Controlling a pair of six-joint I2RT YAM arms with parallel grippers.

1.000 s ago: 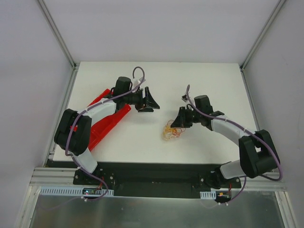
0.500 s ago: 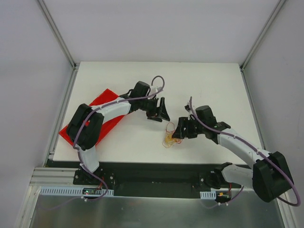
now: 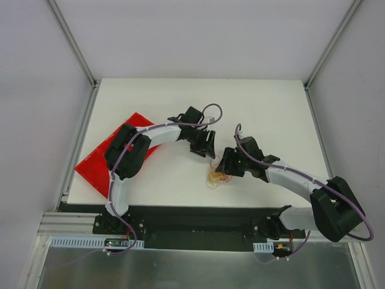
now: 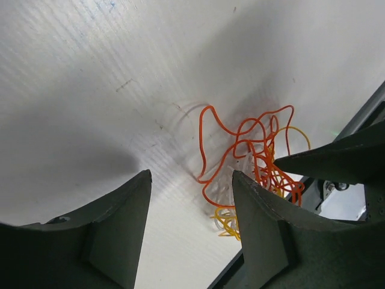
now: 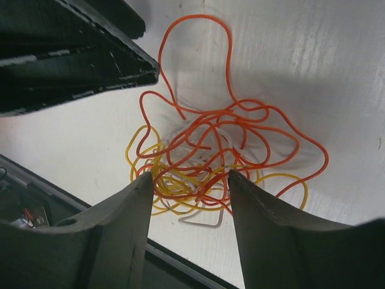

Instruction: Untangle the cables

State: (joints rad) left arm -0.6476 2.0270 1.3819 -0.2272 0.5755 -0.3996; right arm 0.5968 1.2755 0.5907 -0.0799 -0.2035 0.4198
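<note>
The cables [image 3: 215, 178] lie as one small curly clump of orange, red, yellow and whitish wires on the white table, near its front edge. In the right wrist view the clump [image 5: 204, 156] sits just beyond my open right gripper [image 5: 189, 180], partly between its fingertips. In the left wrist view the clump [image 4: 246, 162] lies beside my open left gripper [image 4: 191, 183], just past its right finger. From above, the left gripper [image 3: 207, 150] is just behind the clump and the right gripper [image 3: 224, 167] just to its right. Neither holds a wire.
A red open box [image 3: 99, 165] lies at the table's left, partly under the left arm. The black strip of the arm bases runs along the table's front edge [image 3: 198, 208], close to the clump. The two grippers are close together.
The left arm has moved slightly right and forward to just behind the clump. The right gripper has moved slightly toward the front beside the clump. The clump has spread out slightly toward the front.
</note>
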